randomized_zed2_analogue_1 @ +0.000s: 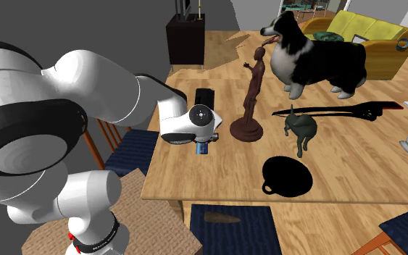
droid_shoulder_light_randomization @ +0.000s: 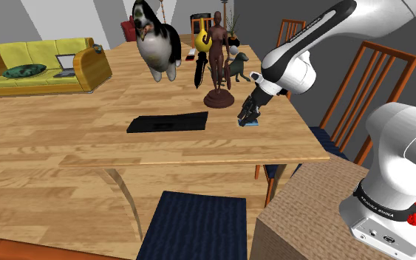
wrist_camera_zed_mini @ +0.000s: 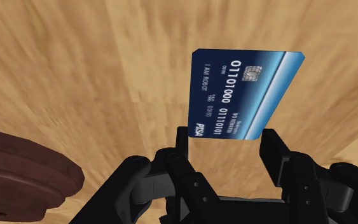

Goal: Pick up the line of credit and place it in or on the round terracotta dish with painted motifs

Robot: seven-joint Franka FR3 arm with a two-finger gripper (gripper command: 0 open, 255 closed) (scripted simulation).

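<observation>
Two fingers (wrist_camera_zed_mini: 185,149) of the hand (wrist_camera_zed_mini: 225,141) press on the long edges of the blue bank card (wrist_camera_zed_mini: 244,89), one on each side, so the hand is grasping the card by one end. The card sits low over the wooden worktop (droid_shoulder_light_randomization: 88,125), near the edge on the stand's side. I cannot tell whether it is clear of the wood.

Just beside the hand stands a brown statue (randomized_zed2_analogue_1: 251,94) of a person on a round base. The pick-up is the step in hand: the grip is made and the carry is not yet begun.

Beyond the statue, farther from the hand, are a small dark dog figure (randomized_zed2_analogue_1: 300,130) and a round black shape (randomized_zed2_analogue_1: 287,176) with a little handle. Farther off stands a large black-and-white dog (randomized_zed2_analogue_1: 318,54).

I cannot tell which thing is the dish; the round black shape is my best guess. The next move, I judge, calls for a straight lift, then a swing past the statue without clipping it, and a low release over the dish.
</observation>
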